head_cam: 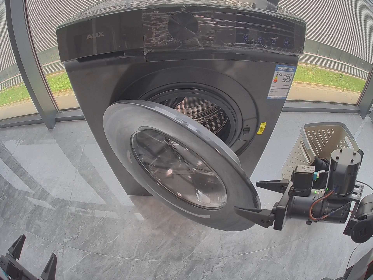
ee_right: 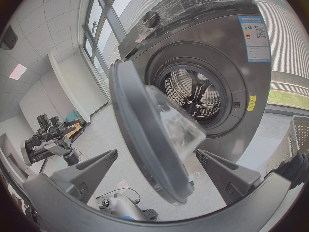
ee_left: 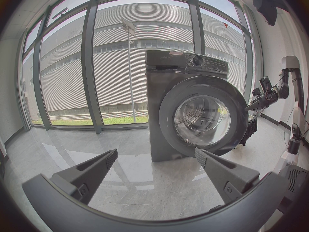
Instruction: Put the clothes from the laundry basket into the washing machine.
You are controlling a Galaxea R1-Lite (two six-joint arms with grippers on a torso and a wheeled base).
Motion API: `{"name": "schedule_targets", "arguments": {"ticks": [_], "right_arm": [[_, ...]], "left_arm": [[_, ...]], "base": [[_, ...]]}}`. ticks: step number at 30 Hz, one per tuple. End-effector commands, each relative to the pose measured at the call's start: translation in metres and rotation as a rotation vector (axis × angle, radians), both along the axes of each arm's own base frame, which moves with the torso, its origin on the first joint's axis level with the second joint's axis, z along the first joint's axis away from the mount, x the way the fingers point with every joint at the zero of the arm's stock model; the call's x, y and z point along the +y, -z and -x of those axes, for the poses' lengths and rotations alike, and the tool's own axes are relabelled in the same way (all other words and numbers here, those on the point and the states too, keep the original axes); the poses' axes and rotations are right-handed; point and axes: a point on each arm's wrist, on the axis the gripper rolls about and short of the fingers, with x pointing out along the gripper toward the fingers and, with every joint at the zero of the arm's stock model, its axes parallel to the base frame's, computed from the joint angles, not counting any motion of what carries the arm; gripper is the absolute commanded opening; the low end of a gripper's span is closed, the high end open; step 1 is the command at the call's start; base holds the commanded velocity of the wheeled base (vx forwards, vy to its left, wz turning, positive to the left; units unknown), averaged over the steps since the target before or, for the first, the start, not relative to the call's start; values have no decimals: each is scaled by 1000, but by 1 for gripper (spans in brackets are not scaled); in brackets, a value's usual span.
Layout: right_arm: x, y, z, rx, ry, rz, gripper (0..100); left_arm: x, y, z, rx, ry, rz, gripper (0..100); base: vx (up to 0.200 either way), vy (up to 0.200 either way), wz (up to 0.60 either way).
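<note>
Marble floor (head_cam: 70,199) bears the washing machine (head_cam: 248,78) and laundry basket (head_cam: 326,137).

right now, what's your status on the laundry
Left gripper open, low, empty. Right gripper open, fingers either side of washer door edge. Dark clothes in laundry basket. Door part-open across the drum mouth.

laundry basket (head_cam: 330,135) behind right arm (head_cam: 330,209), clothes (head_cam: 319,164) mostly hidden

Bright window daylight, fisheye-warped edges
</note>
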Motion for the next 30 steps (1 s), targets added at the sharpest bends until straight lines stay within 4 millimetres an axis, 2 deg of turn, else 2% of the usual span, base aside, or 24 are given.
{"name": "schedule_targets", "arguments": {"ticks": [1,3,7,13,18,20,23,25,26,28,30], "right_arm": [[8,9,-4,24,-20,18,100],[17,10,5,31,-68,7,100],[18,7,18,34,-104,-10,100],[10,-19,34,9,-102,-134,100],[5,-39,26,-41,-51,-198,100],[-5,-46,10,-62,27,-204,100],[-10,-33,-8,-32,95,-158,100],[-6,-19,-21,-3,132,-122,100],[-5,-18,-22,0,134,-121,100],[2,4,-36,56,171,-76,100],[4,10,-39,63,175,-67,100]], "left_arm": [[0,5,0,0,-1,0,100],[0,5,0,0,0,0,100],[0,5,0,0,0,2,100],[0,5,0,0,0,2,100],[0,5,0,0,2,2,100],[0,5,0,0,2,2,100],[0,5,0,0,2,2,100],[0,5,0,0,2,2,100],[0,5,0,0,2,2,100],[0,5,0,0,2,2,100],[0,5,0,0,2,2,100]], "base": [[0,0,0],[0,0,0],[0,0,0],[0,0,0],[0,0,0],[0,0,0],[0,0,0],[0,0,0],[0,0,0],[0,0,0],[0,0,0]]}}
